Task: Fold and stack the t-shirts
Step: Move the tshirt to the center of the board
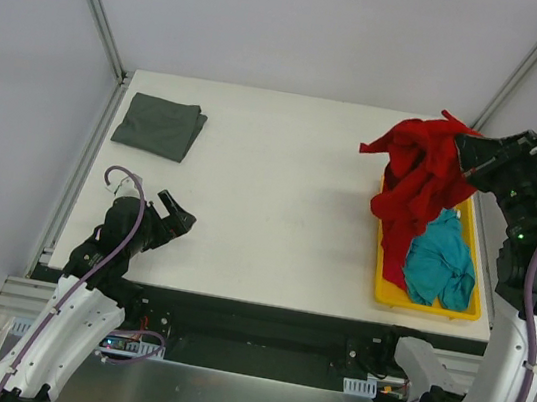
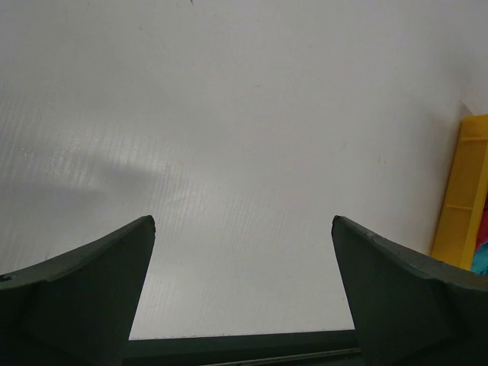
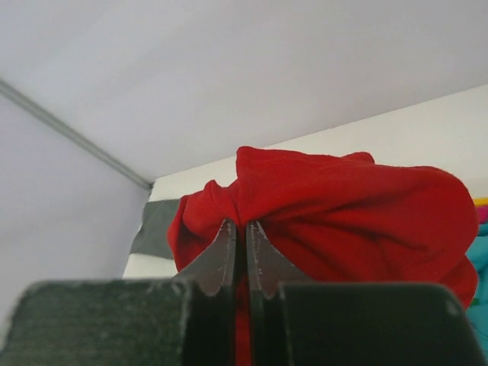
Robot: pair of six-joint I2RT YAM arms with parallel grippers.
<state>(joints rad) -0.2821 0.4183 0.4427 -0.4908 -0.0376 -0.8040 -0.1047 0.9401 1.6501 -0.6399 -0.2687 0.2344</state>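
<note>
One dark grey t-shirt (image 1: pixel 159 126) is lying folded, far left of the yellow tray (image 1: pixel 382 289). I'm holding the red t-shirt (image 1: pixel 421 178) above the tray, right gripper (image 3: pixel 245 229) clamped tight on it. A turquoise t-shirt (image 1: pixel 441 262) is still waiting inside. Left gripper (image 2: pixel 242 229) is hanging wide open, empty.

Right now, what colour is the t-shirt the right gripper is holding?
Bright red. The t-shirt shows best in the right wrist view.

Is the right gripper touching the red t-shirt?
Touching. In the right wrist view the right gripper pinches the red t-shirt between shut jaws.
</note>
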